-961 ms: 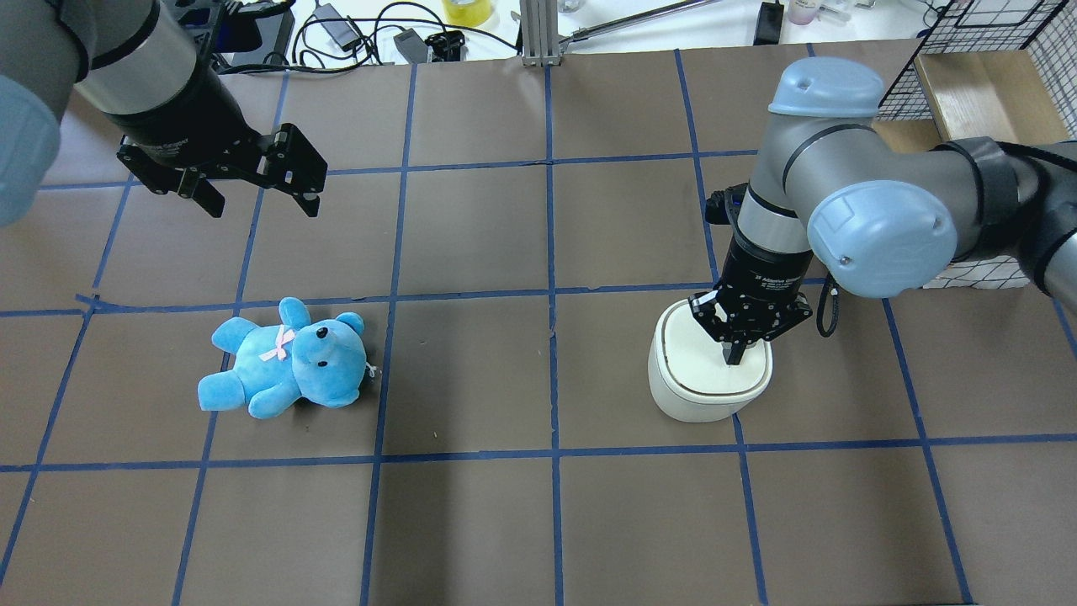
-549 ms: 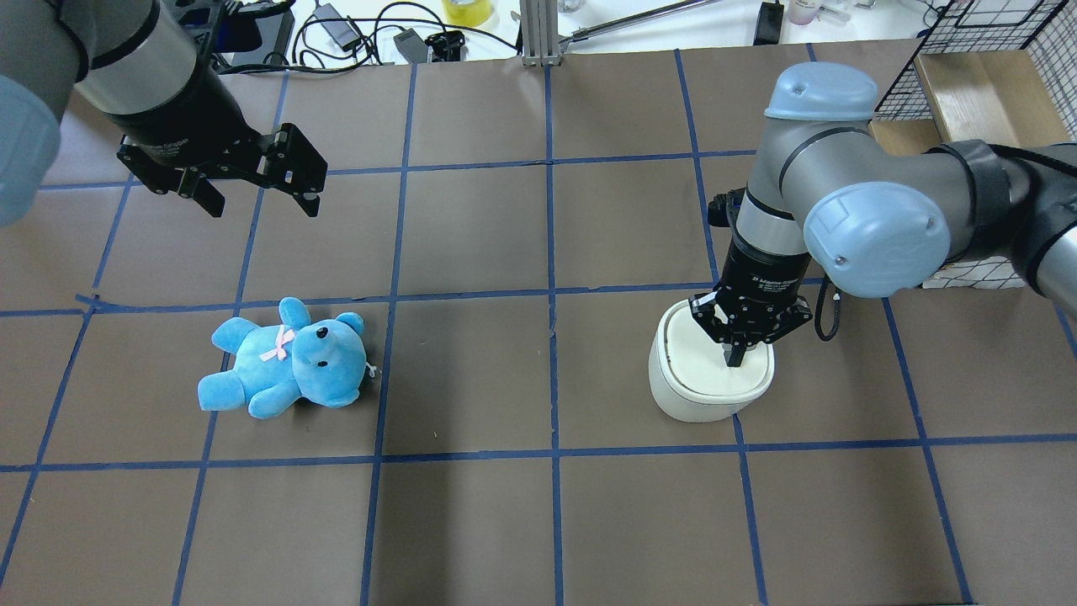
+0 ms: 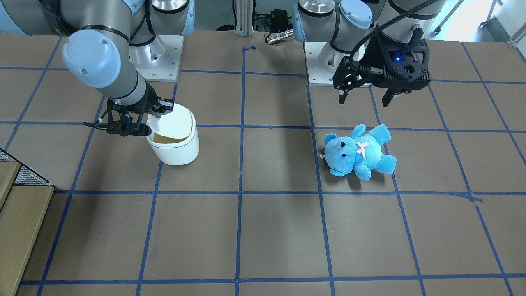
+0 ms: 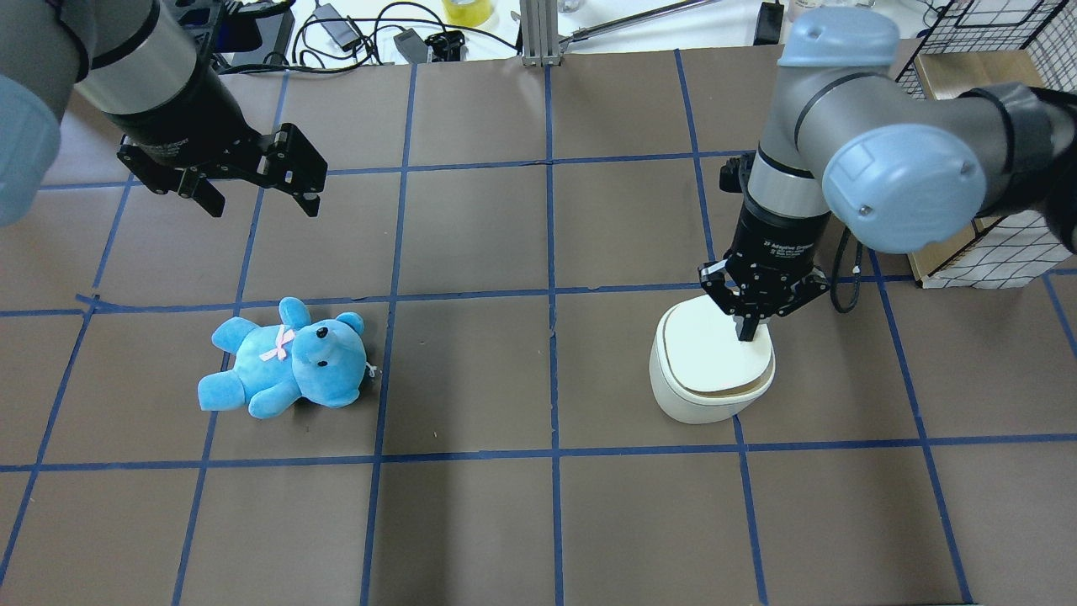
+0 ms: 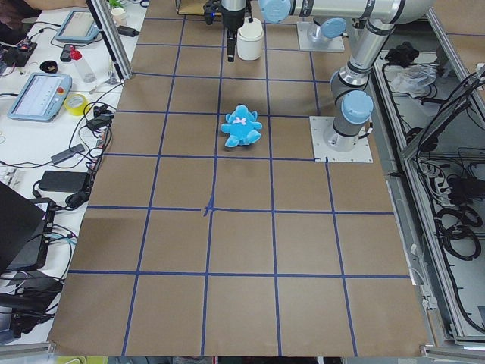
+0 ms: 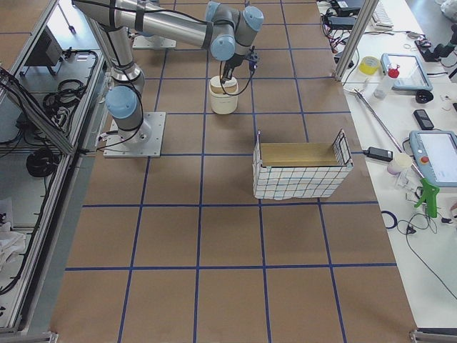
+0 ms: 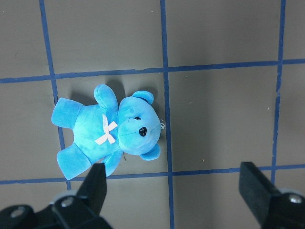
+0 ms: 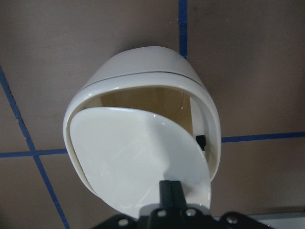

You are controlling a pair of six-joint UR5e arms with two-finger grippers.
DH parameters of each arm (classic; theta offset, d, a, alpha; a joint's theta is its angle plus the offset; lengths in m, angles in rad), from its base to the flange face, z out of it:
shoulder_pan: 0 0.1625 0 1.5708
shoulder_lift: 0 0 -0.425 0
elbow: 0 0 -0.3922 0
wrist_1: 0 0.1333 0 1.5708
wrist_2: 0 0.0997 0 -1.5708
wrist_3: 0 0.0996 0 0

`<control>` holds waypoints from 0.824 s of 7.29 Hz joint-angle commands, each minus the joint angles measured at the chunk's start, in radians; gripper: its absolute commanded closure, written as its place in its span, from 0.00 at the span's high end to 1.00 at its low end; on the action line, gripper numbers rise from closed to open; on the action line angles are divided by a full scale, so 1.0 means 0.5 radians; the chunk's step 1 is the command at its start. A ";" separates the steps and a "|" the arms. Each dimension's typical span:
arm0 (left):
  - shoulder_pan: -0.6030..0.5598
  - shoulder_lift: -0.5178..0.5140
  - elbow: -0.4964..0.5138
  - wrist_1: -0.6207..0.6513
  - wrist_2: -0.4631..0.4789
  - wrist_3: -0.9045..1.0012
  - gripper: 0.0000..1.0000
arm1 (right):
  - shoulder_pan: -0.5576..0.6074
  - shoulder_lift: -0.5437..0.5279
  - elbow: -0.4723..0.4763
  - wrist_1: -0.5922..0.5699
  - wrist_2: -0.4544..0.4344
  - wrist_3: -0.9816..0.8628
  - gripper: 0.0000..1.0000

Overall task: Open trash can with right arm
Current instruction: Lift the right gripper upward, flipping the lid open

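Trash can [image 4: 707, 406] stands on the robot's right side of the surface [image 4: 471, 252]. Its lid [image 4: 707, 353], flat half a second ago, is now tipped, and a tan gap shows along one edge. The right gripper [image 4: 747, 330], jaws closed on nothing, has shifted to the lid's rim and is moving up. Opening looks begun, not finished. The left gripper [image 4: 262, 206] hangs unmoved, jaws spread, apart from the teddy [image 4: 286, 362].

The right gripper [image 4: 746, 330] has moved from the middle of the trash can [image 4: 705, 404] lid [image 4: 711, 352] to its rim, and the right arm's elbow has risen. The lid, flat before, now tilts, with a tan gap showing along the opposite edge.
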 commanded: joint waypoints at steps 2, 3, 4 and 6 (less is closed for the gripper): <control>0.000 0.000 0.000 0.000 -0.003 0.000 1.00 | 0.000 -0.040 -0.501 0.367 -0.025 -0.013 0.04; 0.000 0.000 0.000 0.000 -0.003 0.000 1.00 | -0.003 -0.037 -0.581 0.337 -0.117 -0.059 0.23; 0.000 0.000 0.000 0.000 0.000 0.000 1.00 | -0.009 -0.034 -0.603 0.227 -0.139 -0.132 0.58; 0.000 0.000 0.000 0.000 0.000 0.000 1.00 | -0.021 -0.027 -0.607 0.128 -0.121 -0.191 1.00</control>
